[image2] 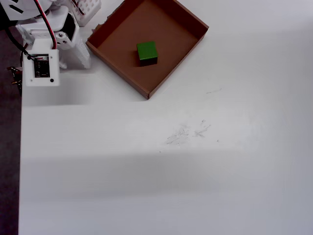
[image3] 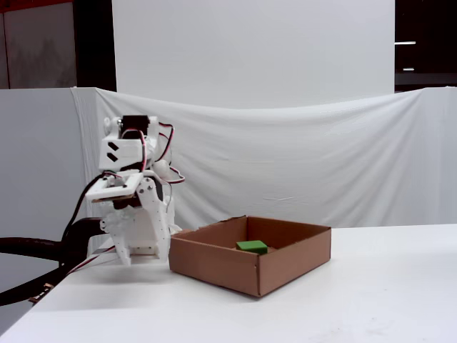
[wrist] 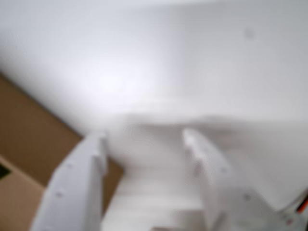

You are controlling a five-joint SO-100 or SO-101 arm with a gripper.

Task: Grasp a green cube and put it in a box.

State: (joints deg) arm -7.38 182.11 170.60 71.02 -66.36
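White surface, matte, with faint grey scuffs near its middle in the overhead view. A white sheet hangs behind it in the fixed view, sagging along its top edge. Above the sheet, a plain white panel flanked by dark wall. Lighting even; soft shadows.

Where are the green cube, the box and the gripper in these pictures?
green cube (image2: 146, 52): overhead view, on its top face, inside the box.
box (image2: 172, 71): overhead view, on its right-hand wall.
gripper (wrist: 144, 144): wrist view, in the gap midway between the blurred white fingertips, nothing between them.
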